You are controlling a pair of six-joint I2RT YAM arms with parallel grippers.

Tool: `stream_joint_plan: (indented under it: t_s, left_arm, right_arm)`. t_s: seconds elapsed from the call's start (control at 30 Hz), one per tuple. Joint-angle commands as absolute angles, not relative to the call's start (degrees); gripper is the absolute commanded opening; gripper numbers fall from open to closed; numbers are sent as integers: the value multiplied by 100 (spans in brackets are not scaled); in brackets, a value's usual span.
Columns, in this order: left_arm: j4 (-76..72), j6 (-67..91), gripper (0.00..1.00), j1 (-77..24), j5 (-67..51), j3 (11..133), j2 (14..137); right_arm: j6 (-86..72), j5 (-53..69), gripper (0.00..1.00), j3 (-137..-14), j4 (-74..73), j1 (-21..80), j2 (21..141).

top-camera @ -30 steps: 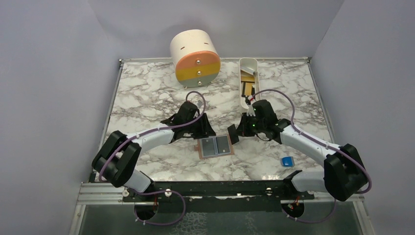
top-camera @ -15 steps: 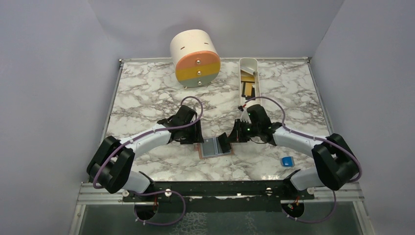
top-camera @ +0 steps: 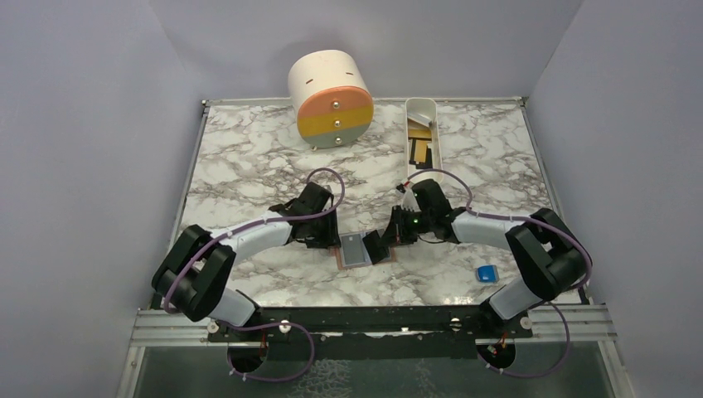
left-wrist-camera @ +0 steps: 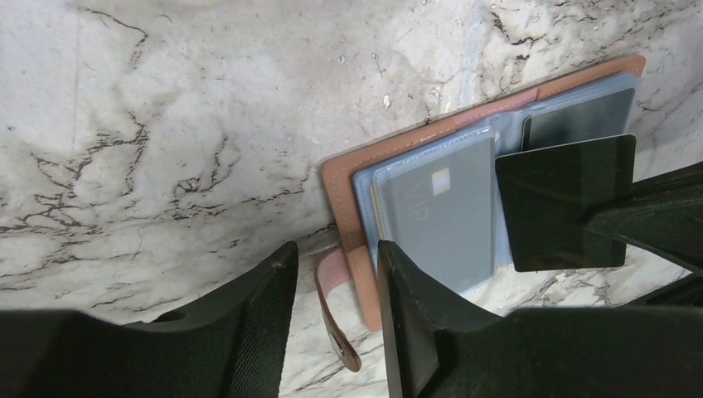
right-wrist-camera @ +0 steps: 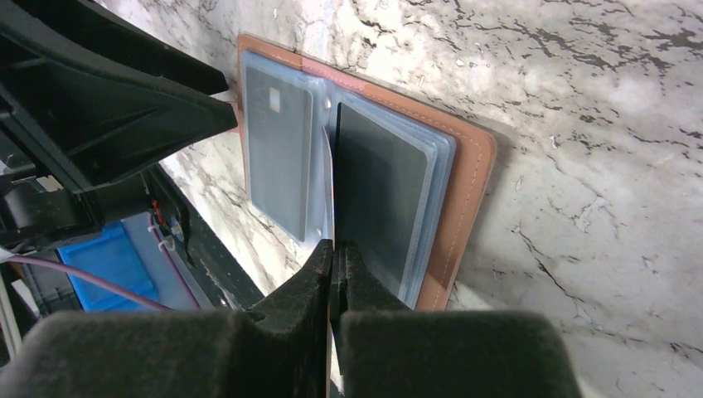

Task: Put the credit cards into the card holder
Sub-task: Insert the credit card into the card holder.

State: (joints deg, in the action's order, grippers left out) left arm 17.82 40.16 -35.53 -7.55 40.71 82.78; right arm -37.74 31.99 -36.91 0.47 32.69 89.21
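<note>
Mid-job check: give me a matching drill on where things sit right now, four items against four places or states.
Items:
1. card holder
2. black card
3. white tray
4. blue block

Places or states:
A. pinched in the right gripper
B. far side, on the right
C. lying open, flat
D. near side, on the right

Pairs: 1-C, 2-A, 3-B, 4-D.

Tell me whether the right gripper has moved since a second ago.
Yes: right gripper moved left, away from the tray, over the card holder.
</note>
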Motion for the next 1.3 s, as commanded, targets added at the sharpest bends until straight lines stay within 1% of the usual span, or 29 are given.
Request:
stream_joint_plan:
  t_s: [0.0, 0.27, 0.4, 0.63, 0.73, 0.8, 1.0, 1.27]
  left_arm:
    - [1488, 4017, 41, -3516, -952, 3892, 8425]
    - [1416, 3964, 30, -3510, -1018, 3941, 8538]
    - [1390, 3973, 29, -3507, -1055, 3884, 8560]
    - [1725, 3957, 41, -3460, -1020, 3999, 8378]
    - [2101, 3926, 47, -3354, -960, 4155, 8148]
    - [2167, 3973, 50, -3255, -1025, 4113, 7977]
    - [2215, 4113, 52, -3197, -1190, 3806, 7924]
    - [1623, 4359, 50, -3199, -1668, 3350, 8030]
  right_arm:
    - [-3692, 3372, 1, -3660, 294, 3305, 9048]
    - [-3658, 3528, 1, -3624, 470, 3303, 9223]
    - [-3703, 3565, 1, -3668, 430, 3300, 9096]
    - [-3396, 3157, 1, -3966, -245, 3306, 8654]
    - [-3358, 3346, 1, -3963, -145, 3305, 8740]
    - [-3382, 3546, 1, -3922, 10, 3300, 8903]
    - [-3410, 3676, 1, -3924, 192, 3305, 9203]
    - [-3444, 3899, 1, -3820, 522, 3305, 9664]
